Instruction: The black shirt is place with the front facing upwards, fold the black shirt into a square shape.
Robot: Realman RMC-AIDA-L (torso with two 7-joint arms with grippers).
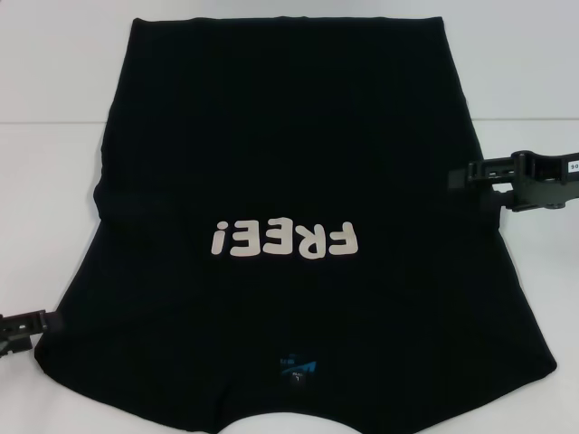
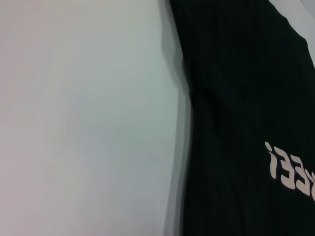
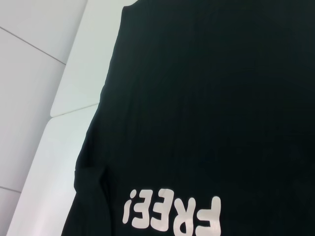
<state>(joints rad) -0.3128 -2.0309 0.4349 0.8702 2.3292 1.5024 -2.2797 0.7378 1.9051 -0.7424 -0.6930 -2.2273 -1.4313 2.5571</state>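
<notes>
The black shirt (image 1: 289,163) lies flat and face up on the white table (image 1: 54,108). Its cream "FREE!" letters (image 1: 282,241) read upside down in the head view, and the small blue neck label (image 1: 298,366) sits near the front edge. My left gripper (image 1: 45,321) is low at the front left, right at the shirt's sleeve edge. My right gripper (image 1: 461,176) reaches in from the right and hovers well above the shirt's side edge at mid-height. The left wrist view shows the shirt (image 2: 236,98) beside bare table. In the right wrist view, the shirt (image 3: 206,98) and its letters (image 3: 172,214) show.
White tabletop surrounds the shirt on the left, right and far side. Thin panel seams (image 3: 34,46) cross the surface beyond the shirt's left edge. The shirt's collar end runs off the front edge of the head view.
</notes>
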